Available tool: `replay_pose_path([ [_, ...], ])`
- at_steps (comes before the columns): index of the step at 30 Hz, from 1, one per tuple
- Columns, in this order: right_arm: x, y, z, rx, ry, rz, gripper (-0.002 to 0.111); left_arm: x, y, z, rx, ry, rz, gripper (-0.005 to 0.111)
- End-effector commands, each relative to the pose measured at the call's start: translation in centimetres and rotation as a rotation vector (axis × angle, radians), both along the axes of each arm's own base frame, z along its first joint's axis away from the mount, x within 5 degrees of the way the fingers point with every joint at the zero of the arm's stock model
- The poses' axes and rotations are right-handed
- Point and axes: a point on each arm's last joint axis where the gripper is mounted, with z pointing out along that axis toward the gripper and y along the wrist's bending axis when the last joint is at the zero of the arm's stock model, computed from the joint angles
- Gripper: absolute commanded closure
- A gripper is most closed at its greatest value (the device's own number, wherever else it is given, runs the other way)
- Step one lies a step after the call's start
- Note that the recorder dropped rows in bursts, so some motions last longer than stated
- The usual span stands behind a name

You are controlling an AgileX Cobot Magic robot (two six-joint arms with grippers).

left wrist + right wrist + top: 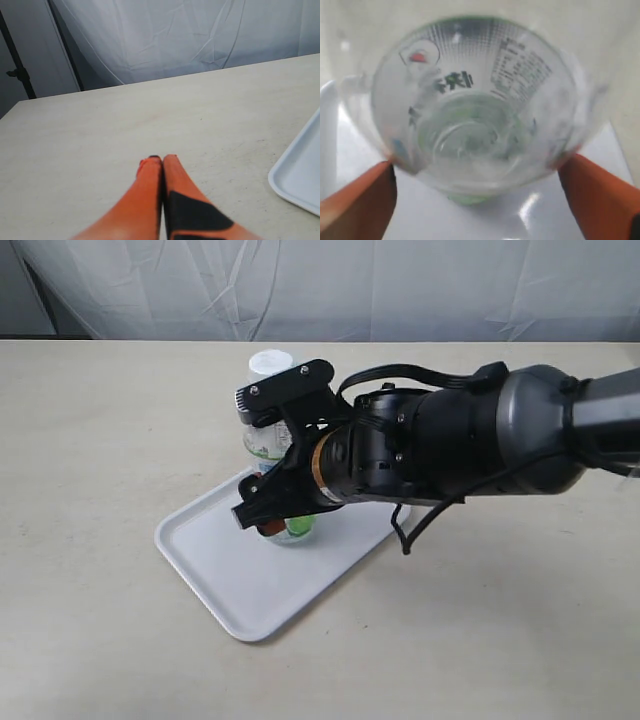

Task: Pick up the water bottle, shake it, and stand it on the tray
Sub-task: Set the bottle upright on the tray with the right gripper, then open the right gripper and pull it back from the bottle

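Observation:
The water bottle (263, 436), clear with a white cap and a green-marked label, is upright over the far part of the white tray (228, 578). My right gripper (278, 524) reaches in from the right and is shut on the bottle's lower body. In the right wrist view its orange fingers (362, 197) press on both sides of the bottle (470, 90), whose base sits at or just above the tray (520, 215). My left gripper (162, 159) is shut and empty above bare table, with a tray corner (300, 180) beside it.
The beige table (100, 440) spreads around the tray. A white curtain (320, 285) hangs behind the far edge. The right arm's dark bulk (470, 440) covers the table's right middle. The left arm does not show in the exterior view.

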Motion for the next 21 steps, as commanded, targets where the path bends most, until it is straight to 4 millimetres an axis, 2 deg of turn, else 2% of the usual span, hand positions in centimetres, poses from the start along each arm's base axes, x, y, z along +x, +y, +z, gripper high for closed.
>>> replay_pose_path([
  [1, -0.8, -0.1, 1.0, -0.052, -0.037, 0.021, 0.023, 0.0, 0.0, 0.0, -0.003, -0.014, 0.000, 0.106],
  [8, -2.7, -0.1, 2.5, -0.083, -0.052, 0.021, 0.023, 0.0, 0.0, 0.0, -0.003, -0.014, 0.000, 0.106],
  [16, -6.4, -0.2, 4.5, -0.147, -0.044, 0.046, 0.024, 0.0, 0.0, 0.0, -0.003, -0.014, 0.000, 0.106],
  [18, -7.2, -0.3, 5.1, -0.147, -0.050, 0.056, 0.032, 0.0, 0.0, 0.0, -0.003, -0.014, 0.000, 0.106],
  [21, -8.2, -0.8, 6.0, -0.161, -0.043, 0.041, 0.060, 0.0, 0.0, 0.0, -0.003, -0.014, 0.000, 0.106],
])
